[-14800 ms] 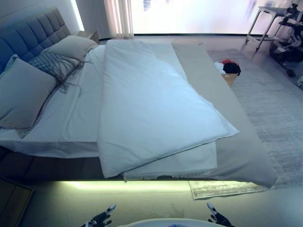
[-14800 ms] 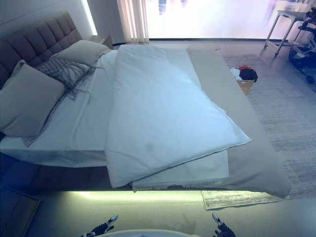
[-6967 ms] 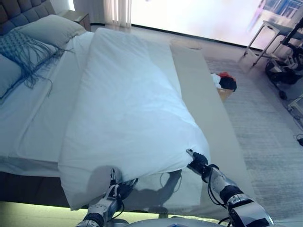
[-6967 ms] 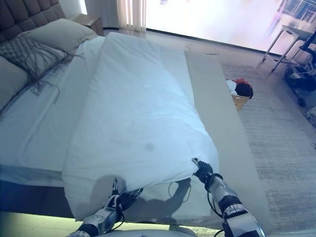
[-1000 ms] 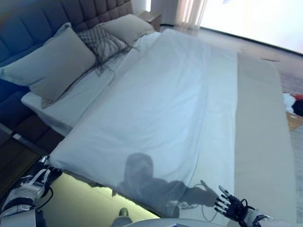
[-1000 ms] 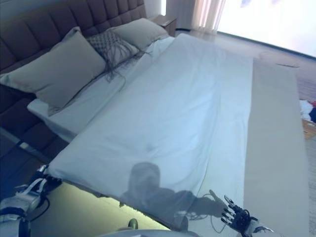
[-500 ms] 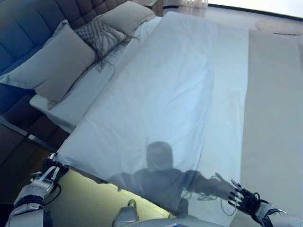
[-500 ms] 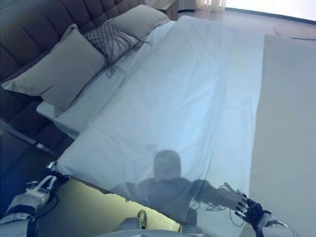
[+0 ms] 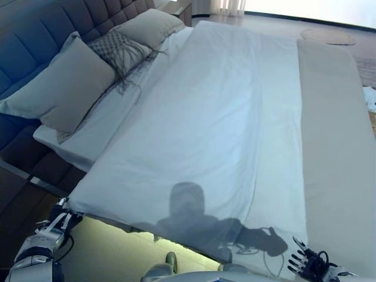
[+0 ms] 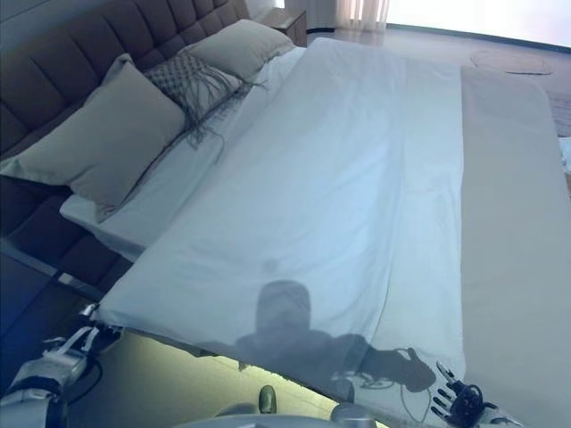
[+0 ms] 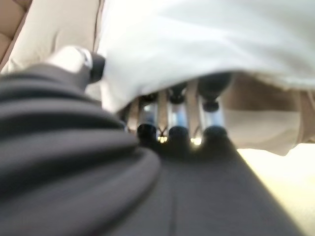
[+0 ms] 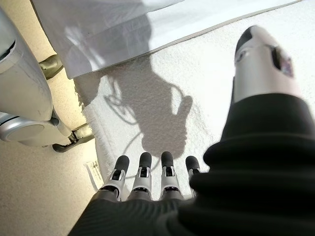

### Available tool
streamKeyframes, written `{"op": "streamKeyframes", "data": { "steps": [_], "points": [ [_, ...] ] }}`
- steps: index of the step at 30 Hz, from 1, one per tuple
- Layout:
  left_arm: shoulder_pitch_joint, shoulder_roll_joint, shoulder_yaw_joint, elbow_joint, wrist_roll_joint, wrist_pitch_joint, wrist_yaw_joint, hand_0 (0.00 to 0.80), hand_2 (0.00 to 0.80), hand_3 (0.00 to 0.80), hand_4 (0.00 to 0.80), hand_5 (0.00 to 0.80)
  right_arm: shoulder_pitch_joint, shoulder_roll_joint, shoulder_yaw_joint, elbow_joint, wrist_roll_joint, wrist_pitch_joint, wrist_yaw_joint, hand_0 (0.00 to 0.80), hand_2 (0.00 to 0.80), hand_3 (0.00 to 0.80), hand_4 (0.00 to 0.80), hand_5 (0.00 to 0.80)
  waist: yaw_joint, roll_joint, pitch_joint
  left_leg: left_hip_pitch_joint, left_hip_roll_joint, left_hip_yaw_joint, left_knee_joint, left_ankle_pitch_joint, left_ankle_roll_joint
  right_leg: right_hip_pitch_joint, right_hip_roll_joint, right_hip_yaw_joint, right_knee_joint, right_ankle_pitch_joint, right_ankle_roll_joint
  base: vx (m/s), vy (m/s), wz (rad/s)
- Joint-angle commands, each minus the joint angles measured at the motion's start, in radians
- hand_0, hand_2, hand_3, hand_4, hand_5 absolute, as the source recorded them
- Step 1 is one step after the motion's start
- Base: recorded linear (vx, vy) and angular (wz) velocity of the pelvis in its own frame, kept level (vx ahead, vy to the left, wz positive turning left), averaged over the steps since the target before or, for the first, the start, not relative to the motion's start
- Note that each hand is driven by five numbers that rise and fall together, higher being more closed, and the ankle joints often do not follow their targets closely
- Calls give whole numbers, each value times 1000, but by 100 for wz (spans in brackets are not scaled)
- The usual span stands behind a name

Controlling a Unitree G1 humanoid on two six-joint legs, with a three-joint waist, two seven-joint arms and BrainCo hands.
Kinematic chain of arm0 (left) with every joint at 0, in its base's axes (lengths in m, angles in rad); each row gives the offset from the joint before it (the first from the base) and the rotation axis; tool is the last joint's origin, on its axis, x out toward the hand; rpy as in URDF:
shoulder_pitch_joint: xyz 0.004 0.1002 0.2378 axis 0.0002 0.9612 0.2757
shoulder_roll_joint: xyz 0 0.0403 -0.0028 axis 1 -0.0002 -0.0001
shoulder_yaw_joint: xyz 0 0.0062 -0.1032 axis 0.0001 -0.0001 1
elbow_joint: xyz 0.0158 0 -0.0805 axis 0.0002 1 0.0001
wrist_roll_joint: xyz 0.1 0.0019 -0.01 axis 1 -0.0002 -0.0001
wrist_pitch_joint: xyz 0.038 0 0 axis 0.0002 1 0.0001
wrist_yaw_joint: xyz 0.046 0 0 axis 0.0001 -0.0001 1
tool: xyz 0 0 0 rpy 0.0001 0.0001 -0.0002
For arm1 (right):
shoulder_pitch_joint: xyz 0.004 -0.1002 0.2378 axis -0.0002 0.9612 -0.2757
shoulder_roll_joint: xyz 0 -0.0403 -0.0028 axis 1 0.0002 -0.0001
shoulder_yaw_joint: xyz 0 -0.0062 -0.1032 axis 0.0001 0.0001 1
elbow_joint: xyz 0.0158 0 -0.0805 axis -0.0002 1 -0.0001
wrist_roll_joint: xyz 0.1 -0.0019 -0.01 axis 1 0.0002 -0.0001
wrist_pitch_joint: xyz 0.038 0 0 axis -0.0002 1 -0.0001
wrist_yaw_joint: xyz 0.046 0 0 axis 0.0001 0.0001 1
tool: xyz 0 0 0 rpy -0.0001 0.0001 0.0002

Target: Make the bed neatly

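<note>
The left hand [image 9: 56, 226] is gripping the white duvet's [image 9: 205, 129] corner; the right hand [image 9: 311, 264] is hovering spread wide beside its edge.

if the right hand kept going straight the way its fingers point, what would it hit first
Probably the beige bedspread: the right hand hovers open over it, fingers aimed down at it. The edge of the white duvet lies just beyond. How high the hand hangs above the cloth is unclear.

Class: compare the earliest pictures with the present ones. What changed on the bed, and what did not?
The folded white duvet has been spread flat toward the pillows. The left hand now grips its corner; the right hand is open, holding nothing. Pillows and the beige cover stayed put.
</note>
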Motion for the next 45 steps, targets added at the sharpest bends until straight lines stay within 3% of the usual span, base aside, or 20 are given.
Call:
{"op": "streamKeyframes", "data": {
  "steps": [1,13,25,26,27,36,45],
  "points": [
    [110,221,189,43,-85,-62,24,800,800,800,800,800,-13,-59,26,24,-16,-19,12,0,0,0,0,0,70,12,-48,-10,-5,-2,158,-164,-12,-33,-74,31,20,34,59,-73,168,0],
    [58,344,181,41,-143,-46,40,800,800,800,800,800,-45,-97,56,3,-6,-8,18,0,0,0,0,0,103,-10,-22,-51,-33,17,161,-181,27,-79,-126,29,-40,118,116,-98,144,0],
    [26,234,130,40,-138,-31,26,800,800,800,800,800,-89,-70,84,-31,27,-18,20,0,0,0,0,0,129,-40,53,-160,-34,18,226,-185,33,-135,-144,21,-41,143,130,-126,18,4],
    [18,224,118,41,-133,-25,24,558,558,558,558,558,-91,-68,86,-33,31,-24,22,0,0,0,0,0,130,-43,60,-166,-33,15,231,-186,33,-137,-145,19,-40,145,130,-59,-32,10],
    [14,222,114,41,-129,-21,24,0,0,0,0,0,-91,-67,85,-34,33,-26,23,0,0,0,0,0,131,-44,63,-168,-33,14,234,-187,33,-138,-145,18,-39,146,130,-91,-60,15],
    [24,142,49,74,3,19,-10,0,0,0,0,0,-106,-42,80,-58,49,-38,53,0,0,0,0,0,134,-57,90,-190,-22,12,271,-197,29,-136,-146,13,-27,143,133,-29,-43,14],
    [111,55,60,137,60,-6,-125,0,0,0,0,0,-101,-18,60,-47,47,-34,48,0,0,0,0,0,136,-48,74,-159,-25,11,257,-199,29,-123,-148,16,-19,133,130,37,-27,6]
  ]
}}
